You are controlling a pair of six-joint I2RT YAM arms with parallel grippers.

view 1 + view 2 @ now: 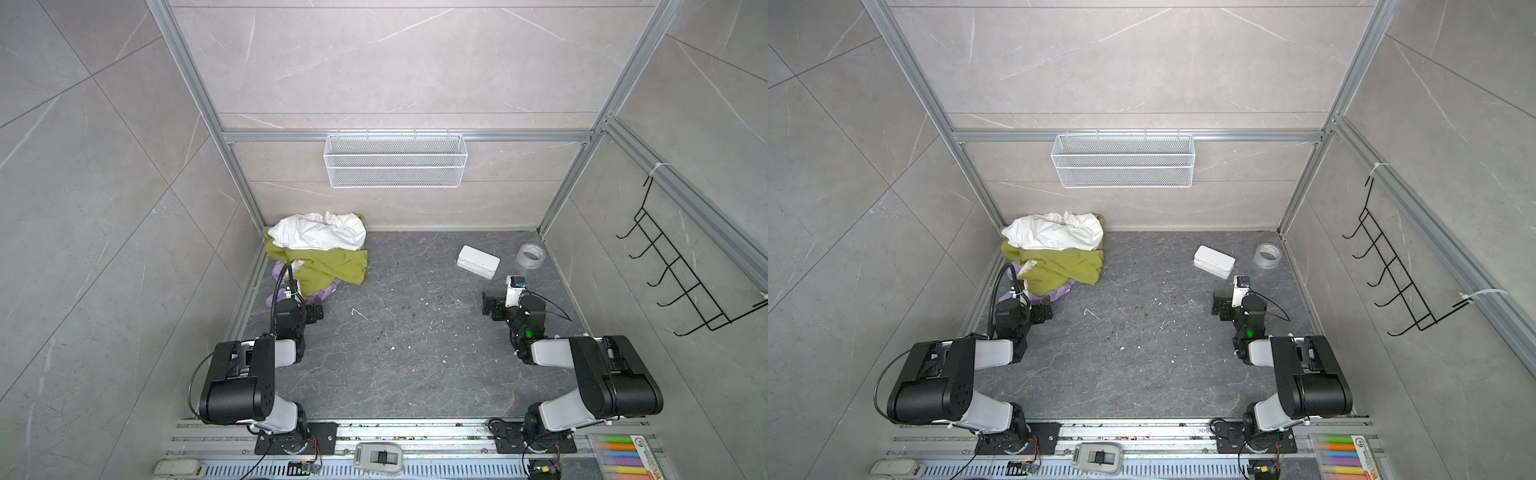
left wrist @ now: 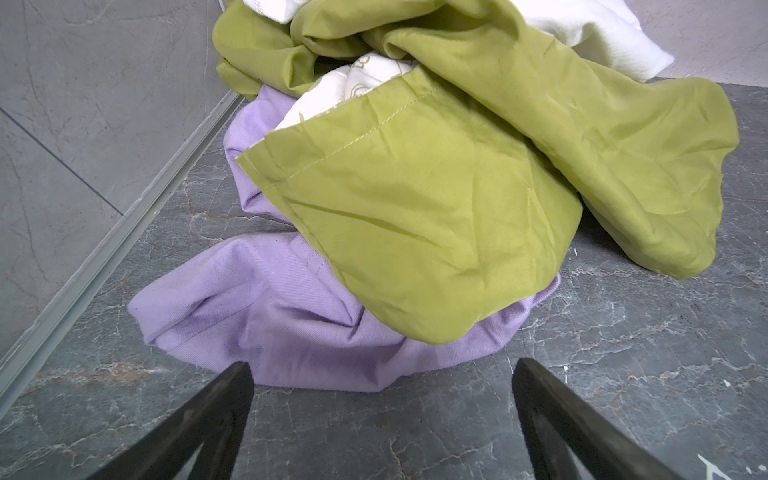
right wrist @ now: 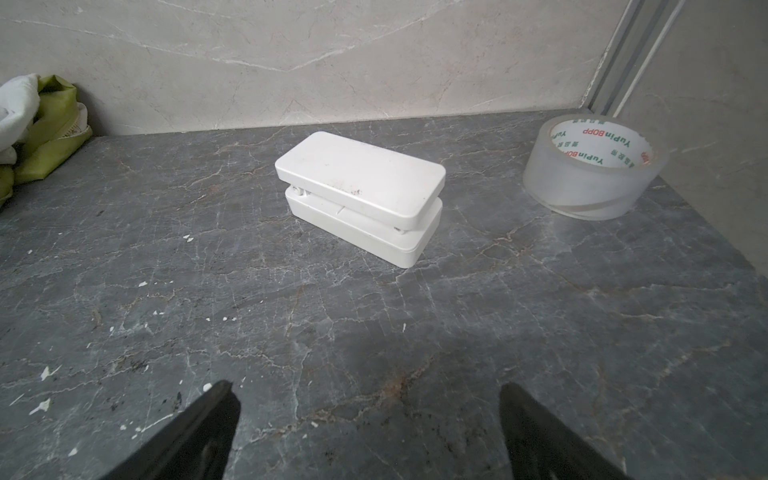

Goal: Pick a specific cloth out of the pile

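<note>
Where the pile sits in the far left corner, you find the cloth lowest, under the olive-green cloth. Your left gripper: jaws wide, empty, just short of its edge; right gripper likewise wide, empty.
</note>
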